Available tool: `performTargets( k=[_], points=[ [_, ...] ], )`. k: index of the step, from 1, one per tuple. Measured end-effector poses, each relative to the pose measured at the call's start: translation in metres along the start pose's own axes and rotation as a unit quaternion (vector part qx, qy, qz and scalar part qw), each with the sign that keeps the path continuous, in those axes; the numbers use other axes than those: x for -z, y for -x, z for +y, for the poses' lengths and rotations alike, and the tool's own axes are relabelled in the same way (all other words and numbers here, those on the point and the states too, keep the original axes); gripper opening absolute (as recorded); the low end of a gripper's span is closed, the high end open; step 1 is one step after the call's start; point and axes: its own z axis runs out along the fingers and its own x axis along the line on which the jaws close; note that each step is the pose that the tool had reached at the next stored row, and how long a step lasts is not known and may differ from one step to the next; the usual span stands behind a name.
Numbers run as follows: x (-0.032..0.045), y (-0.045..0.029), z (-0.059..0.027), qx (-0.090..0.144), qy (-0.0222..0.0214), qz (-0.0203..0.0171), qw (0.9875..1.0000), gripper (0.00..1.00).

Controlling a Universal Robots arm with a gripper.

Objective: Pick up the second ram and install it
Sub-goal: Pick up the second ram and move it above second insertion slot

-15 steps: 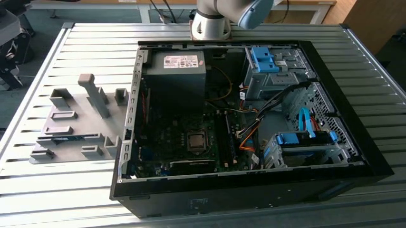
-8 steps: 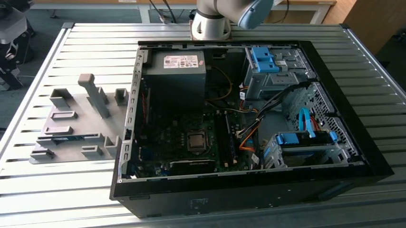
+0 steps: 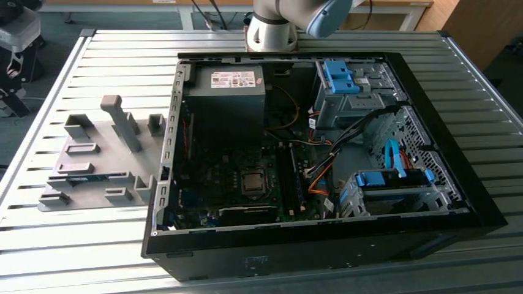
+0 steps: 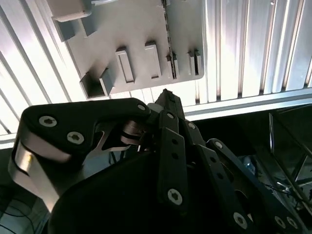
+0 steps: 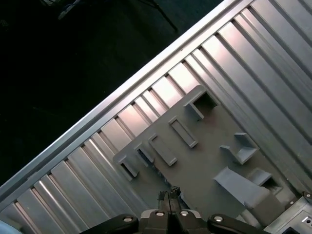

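The second ram (image 3: 88, 178) is blue and thin. It sits in the grey holder plate (image 3: 110, 164) at the exterior view's left, beside the open computer case (image 3: 310, 257). In the first wrist view the gripper (image 5: 168, 194) hangs above that plate, its fingers pressed together, holding nothing.

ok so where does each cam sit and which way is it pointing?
Exterior view: off the arm, high, angled down on the table, the open PC case and the grey holder tray with the second ram in it; the arm shows at the table's far edge.
Second wrist view: at the wrist, looking along the gripper linkage to the tray and table.
First wrist view: at the wrist, looking down on the tray; gripper tips show.
Shared: both wrist views show the shut gripper and the tray.
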Motion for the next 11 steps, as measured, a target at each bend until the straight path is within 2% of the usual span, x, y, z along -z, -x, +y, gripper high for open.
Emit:
performTargets(
  k=[6,11],
  points=[
    [-0.0012,0.0000,-0.0001,0.044,-0.0009,0.0016,0.9990,0.11],
    [-0.0021,0.0000,-0.0002,0.079,-0.0021,0.0026,0.9968,0.11]
  ],
)
